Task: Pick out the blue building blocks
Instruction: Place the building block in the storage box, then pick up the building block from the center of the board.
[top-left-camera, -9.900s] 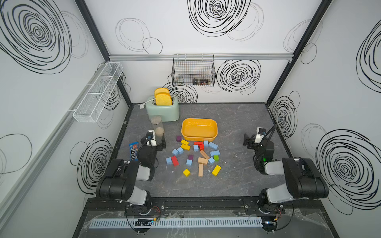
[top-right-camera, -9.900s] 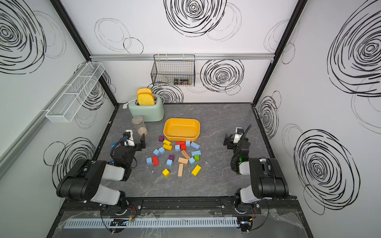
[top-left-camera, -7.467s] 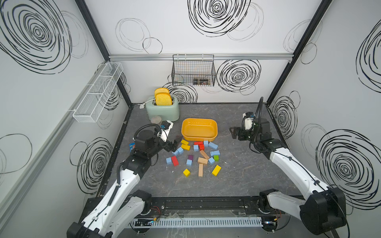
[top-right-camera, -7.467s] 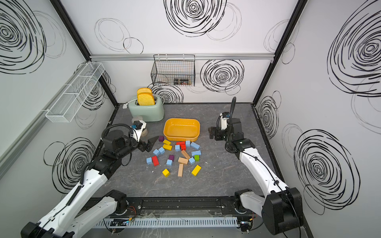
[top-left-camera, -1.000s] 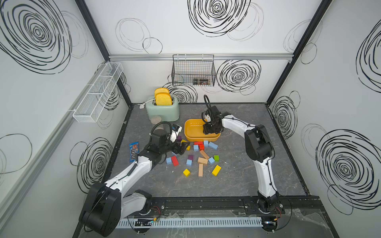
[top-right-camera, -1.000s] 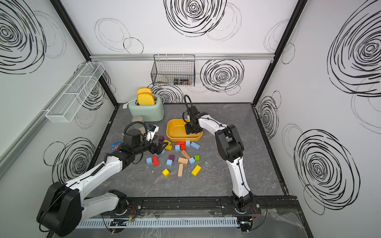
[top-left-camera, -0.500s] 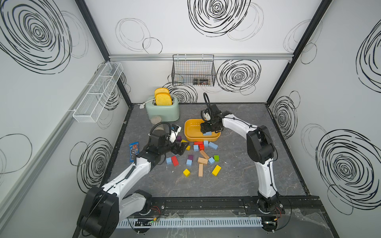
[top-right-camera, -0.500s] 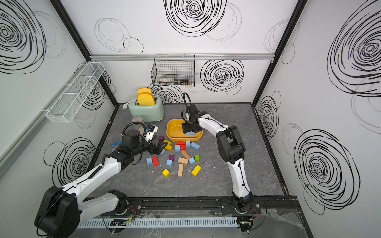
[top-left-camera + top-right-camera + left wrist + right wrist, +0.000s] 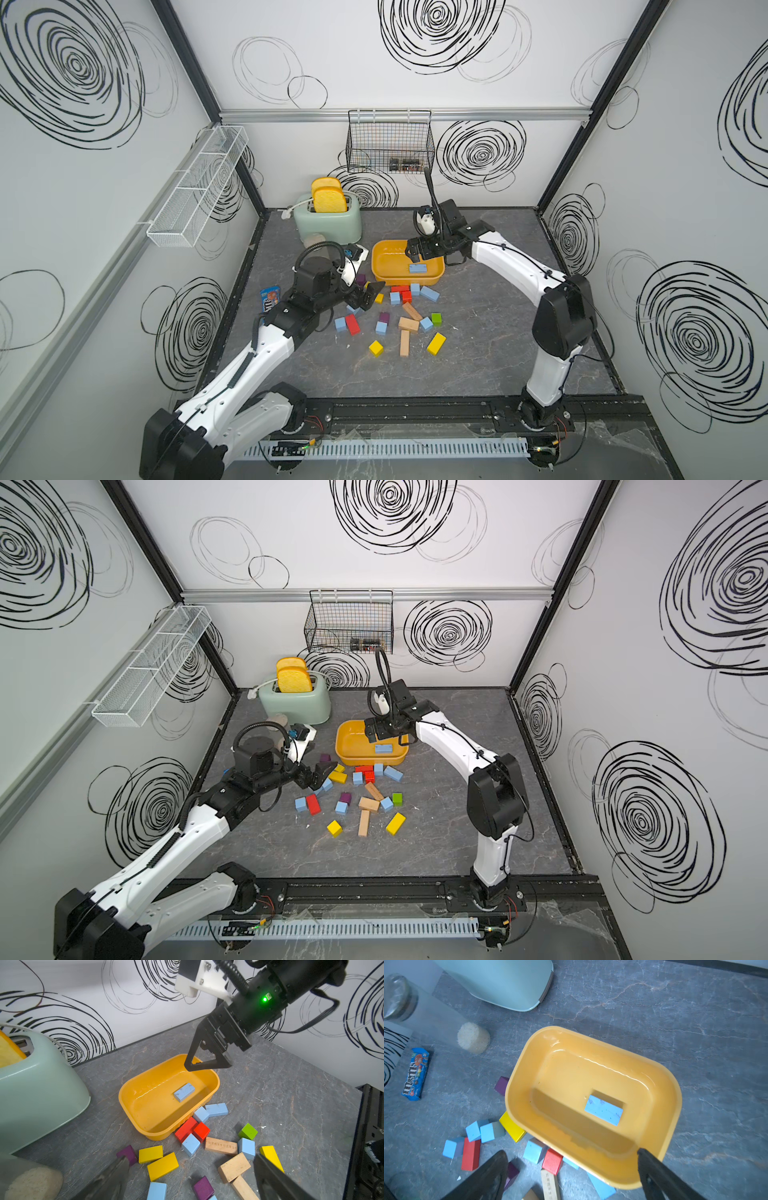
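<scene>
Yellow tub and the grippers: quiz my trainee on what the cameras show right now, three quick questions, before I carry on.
1. True or false: the left gripper is shut on a purple cube.
2. The right gripper hangs over: A the toaster, B the yellow tub, C the candy packet.
3. How many blocks lie in the tub, and of what colour?

Key: 1 false, its jaws stand open and empty. 2 B, with its jaws open. 3 one, a blue brick lying flat on the tub floor.
</scene>
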### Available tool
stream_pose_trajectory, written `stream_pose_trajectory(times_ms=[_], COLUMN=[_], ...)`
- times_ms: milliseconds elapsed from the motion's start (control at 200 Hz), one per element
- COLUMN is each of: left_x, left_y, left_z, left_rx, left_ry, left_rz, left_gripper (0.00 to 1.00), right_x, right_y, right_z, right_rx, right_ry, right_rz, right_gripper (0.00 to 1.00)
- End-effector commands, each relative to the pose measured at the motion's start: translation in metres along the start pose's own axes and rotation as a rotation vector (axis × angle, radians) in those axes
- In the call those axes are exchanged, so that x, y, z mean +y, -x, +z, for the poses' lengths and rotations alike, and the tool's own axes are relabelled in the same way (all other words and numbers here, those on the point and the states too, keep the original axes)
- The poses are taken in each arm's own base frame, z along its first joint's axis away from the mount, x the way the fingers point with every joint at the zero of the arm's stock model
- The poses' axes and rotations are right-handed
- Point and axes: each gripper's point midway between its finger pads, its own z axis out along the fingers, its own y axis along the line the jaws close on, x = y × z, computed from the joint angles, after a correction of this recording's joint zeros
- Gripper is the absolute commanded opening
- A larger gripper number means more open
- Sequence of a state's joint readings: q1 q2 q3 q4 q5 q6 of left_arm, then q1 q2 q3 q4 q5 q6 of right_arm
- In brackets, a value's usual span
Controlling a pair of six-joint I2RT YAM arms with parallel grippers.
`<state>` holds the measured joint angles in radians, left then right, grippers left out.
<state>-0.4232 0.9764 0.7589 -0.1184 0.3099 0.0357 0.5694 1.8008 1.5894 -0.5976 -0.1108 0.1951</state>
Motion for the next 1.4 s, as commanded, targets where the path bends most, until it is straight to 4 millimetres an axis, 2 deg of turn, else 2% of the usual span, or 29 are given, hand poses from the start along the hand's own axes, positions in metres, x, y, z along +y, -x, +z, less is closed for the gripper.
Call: stream_pose_trajectory(times_ms=[0, 150, 285, 555, 660, 916, 1151, 1396], left_x=[-0.006, -0.016, -0.023, -0.040, -0.043, -0.048, -0.049, -0.046], left_y=[0.008, 0.002, -0.011, -0.037, -0.050, -0.057, -0.064, -0.061], left_z=[-0.011, -0.018, -0.023, -0.031, -0.032, -0.030, -0.025, -0.022], left_rx=[-0.013, -0.004, 0.017, 0.047, 0.077, 0.060, 0.057, 0.023], left_ry=[0.010, 0.004, -0.003, -0.033, -0.037, -0.052, -0.062, -0.065], left_rz=[0.040, 0.048, 0.044, 0.021, 0.018, 0.005, 0.010, -0.015], left_gripper=[0.96, 0.96, 0.96, 0.96, 0.96, 0.96, 0.96, 0.96], right_x=[0.000, 0.006, 0.010, 0.008, 0.010, 0.027, 0.034, 0.037], right_y=[-0.017, -0.041, -0.074, -0.137, -0.157, -0.196, -0.222, -0.238], right_z=[-0.025, -0.049, -0.061, -0.068, -0.065, -0.053, -0.036, -0.017], right_rx=[0.010, 0.012, 0.040, 0.122, 0.156, 0.237, 0.314, 0.362], right_ry=[-0.032, -0.030, 0.000, 0.007, 0.023, 0.066, 0.087, 0.104], right_rz=[-0.028, -0.046, -0.056, -0.042, -0.025, 0.006, 0.041, 0.059], right_gripper=[0.98, 1.00, 0.97, 0.90, 0.85, 0.72, 0.62, 0.59])
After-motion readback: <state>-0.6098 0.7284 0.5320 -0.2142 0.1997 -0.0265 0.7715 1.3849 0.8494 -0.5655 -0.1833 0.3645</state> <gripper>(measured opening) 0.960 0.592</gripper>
